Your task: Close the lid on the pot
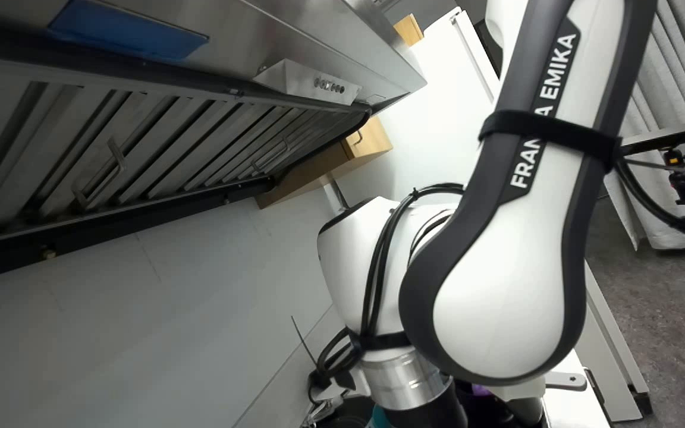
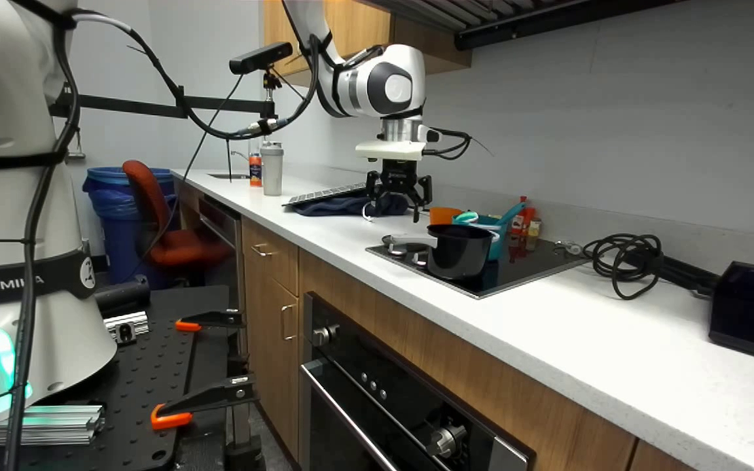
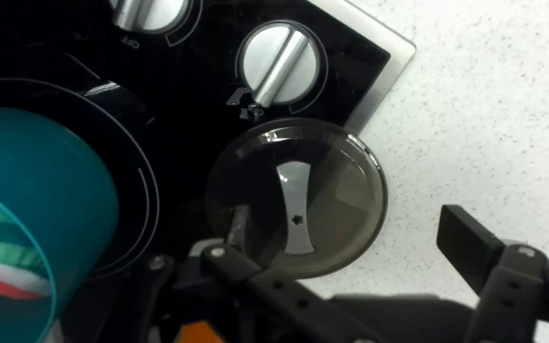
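The pot (image 2: 459, 254) stands upright on the black hob and looks near black, with a straight silvery handle. In another exterior view only its grey handle (image 1: 565, 380) shows clearly; the arm hides most of the rest. The lid (image 3: 341, 228), a round smoky see-through disc with a grey bar grip, lies flat across the hob's corner and the counter. I cannot make it out clearly in the exterior views. My gripper (image 2: 394, 212) is open and empty, pointing down beside the pot. In the wrist view the gripper (image 3: 346, 228) has one finger over the lid and one right of it.
A teal container (image 3: 65, 157) holding green, white and red things stands on the hob beside the lid. Two silver knobs (image 3: 281, 64) are near the lid. An orange bowl (image 2: 446, 215), bottles (image 2: 526, 219), a keyboard (image 2: 328, 194) and a shaker (image 2: 272, 169) stand around. A range hood (image 1: 140, 137) hangs above.
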You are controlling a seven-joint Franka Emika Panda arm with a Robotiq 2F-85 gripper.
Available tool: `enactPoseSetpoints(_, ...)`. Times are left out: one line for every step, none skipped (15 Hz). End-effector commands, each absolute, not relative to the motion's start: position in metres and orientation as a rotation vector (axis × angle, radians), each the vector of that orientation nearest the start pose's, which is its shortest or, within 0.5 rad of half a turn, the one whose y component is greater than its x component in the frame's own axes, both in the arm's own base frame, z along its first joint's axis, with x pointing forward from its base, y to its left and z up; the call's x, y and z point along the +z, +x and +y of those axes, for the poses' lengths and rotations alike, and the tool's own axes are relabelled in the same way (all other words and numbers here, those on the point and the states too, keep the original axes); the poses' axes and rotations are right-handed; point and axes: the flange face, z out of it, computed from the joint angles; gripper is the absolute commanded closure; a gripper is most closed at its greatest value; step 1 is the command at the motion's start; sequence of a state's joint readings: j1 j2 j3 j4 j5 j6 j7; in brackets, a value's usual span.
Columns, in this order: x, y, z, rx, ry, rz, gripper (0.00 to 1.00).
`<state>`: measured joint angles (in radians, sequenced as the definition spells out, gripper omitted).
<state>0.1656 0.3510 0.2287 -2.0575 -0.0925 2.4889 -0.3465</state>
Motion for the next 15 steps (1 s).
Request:
enactPoseSetpoints(0.271,0.573,0.234,-0.144,-2.863,-1.226,0.00)
enactPoseSetpoints(0.268,0.575,0.234,-0.143,-2.863,-1.221,0.00)
enactPoseSetpoints(0.266,0.577,0.234,-0.141,-2.863,-1.215,0.00)
enactPoseSetpoints(0.263,0.579,0.233,-0.134,-2.866,-1.213,0.00)
enactPoseSetpoints(0.260,0.581,0.233,-0.128,-2.867,-1.211,0.00)
enactPoseSetpoints(0.257,0.582,0.233,-0.122,-2.869,-1.209,0.00)
enactPoseSetpoints(0.254,0.583,0.232,-0.118,-2.870,-1.205,0.00)
enactPoseSetpoints(0.251,0.585,0.231,-0.113,-2.870,-1.201,0.00)
enactPoseSetpoints(0.248,0.585,0.230,-0.107,-2.870,-1.195,0.00)
enactPoseSetpoints(0.245,0.586,0.229,-0.100,-2.870,-1.190,0.00)
enactPoseSetpoints(0.243,0.587,0.229,-0.094,-2.871,-1.186,0.00)
enactPoseSetpoints(0.240,0.587,0.228,-0.088,-2.871,-1.183,0.00)
enactPoseSetpoints(0.238,0.588,0.228,-0.084,-2.871,-1.180,0.01)
enactPoseSetpoints(0.237,0.589,0.228,-0.081,-2.871,-1.180,0.16)
enactPoseSetpoints(0.235,0.589,0.228,-0.077,-2.872,-1.179,0.25)
